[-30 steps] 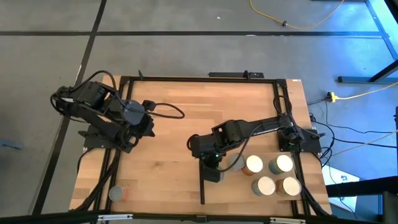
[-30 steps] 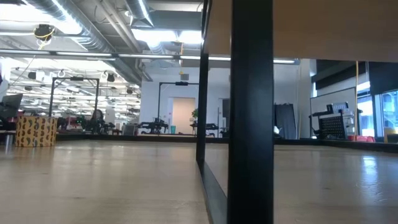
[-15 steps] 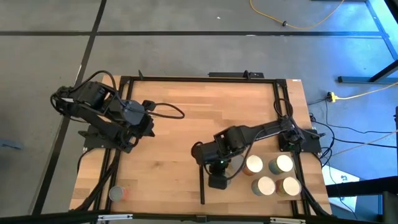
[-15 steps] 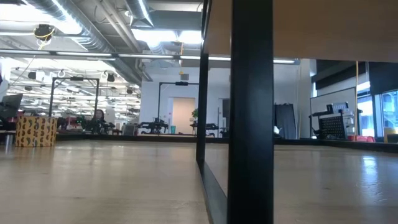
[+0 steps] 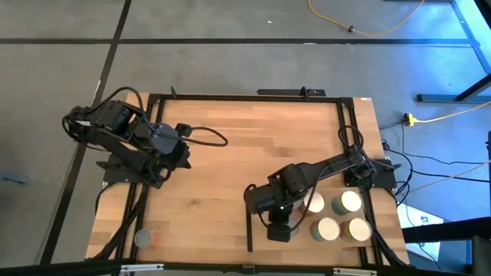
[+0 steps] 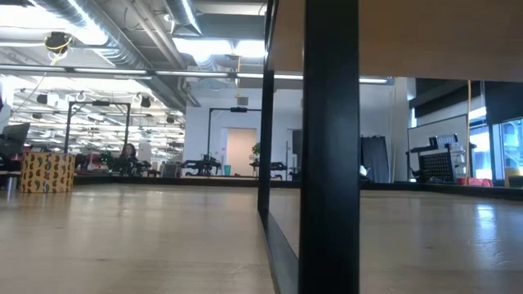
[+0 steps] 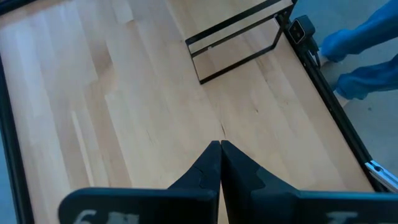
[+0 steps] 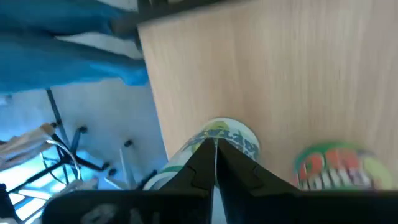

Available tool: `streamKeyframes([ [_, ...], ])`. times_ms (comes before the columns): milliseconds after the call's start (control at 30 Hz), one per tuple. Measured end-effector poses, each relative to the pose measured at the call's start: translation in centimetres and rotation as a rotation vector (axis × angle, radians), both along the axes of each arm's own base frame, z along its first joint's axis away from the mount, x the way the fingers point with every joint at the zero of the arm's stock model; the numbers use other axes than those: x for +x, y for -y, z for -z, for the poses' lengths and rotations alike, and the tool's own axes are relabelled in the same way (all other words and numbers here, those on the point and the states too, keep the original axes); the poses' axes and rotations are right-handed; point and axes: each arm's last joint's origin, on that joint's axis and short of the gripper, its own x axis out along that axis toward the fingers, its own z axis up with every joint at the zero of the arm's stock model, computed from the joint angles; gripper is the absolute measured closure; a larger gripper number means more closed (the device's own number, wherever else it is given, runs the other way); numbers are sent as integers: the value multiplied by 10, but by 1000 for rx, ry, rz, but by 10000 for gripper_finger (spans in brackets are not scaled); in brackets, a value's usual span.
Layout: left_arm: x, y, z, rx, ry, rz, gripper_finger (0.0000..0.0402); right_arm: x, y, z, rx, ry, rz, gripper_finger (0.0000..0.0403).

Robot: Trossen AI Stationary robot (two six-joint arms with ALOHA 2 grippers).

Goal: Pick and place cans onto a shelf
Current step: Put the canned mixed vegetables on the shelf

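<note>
At least five cans grouped on the shelf, right gripper beside them

You have the right gripper (image 5: 278, 230) low over the shelf (image 5: 307, 172), just beside the cans (image 5: 334, 216) on the side toward the shelf's black strip (image 5: 248, 230). Its wrist view shows dark fingers nearly together over a green-labelled can (image 8: 217, 146), holding nothing. One more can (image 5: 143, 238) stands well apart from the shelf, nearer the left gripper (image 7: 219, 163), which waits closed and empty

The high view looks straight down on the whole desk (image 5: 215, 161). The low view sits at desk height, level, close behind a black post (image 6: 329, 147). Each wrist view looks past its own fingers at the desk, which all views share.
</note>
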Motion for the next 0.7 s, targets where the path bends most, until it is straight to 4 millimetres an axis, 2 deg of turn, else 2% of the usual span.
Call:
streamKeyframes([
  [700, 0, 0, 0, -4, -1, -5, 401, -8, -12, -4, 4, 0, -35, 383],
])
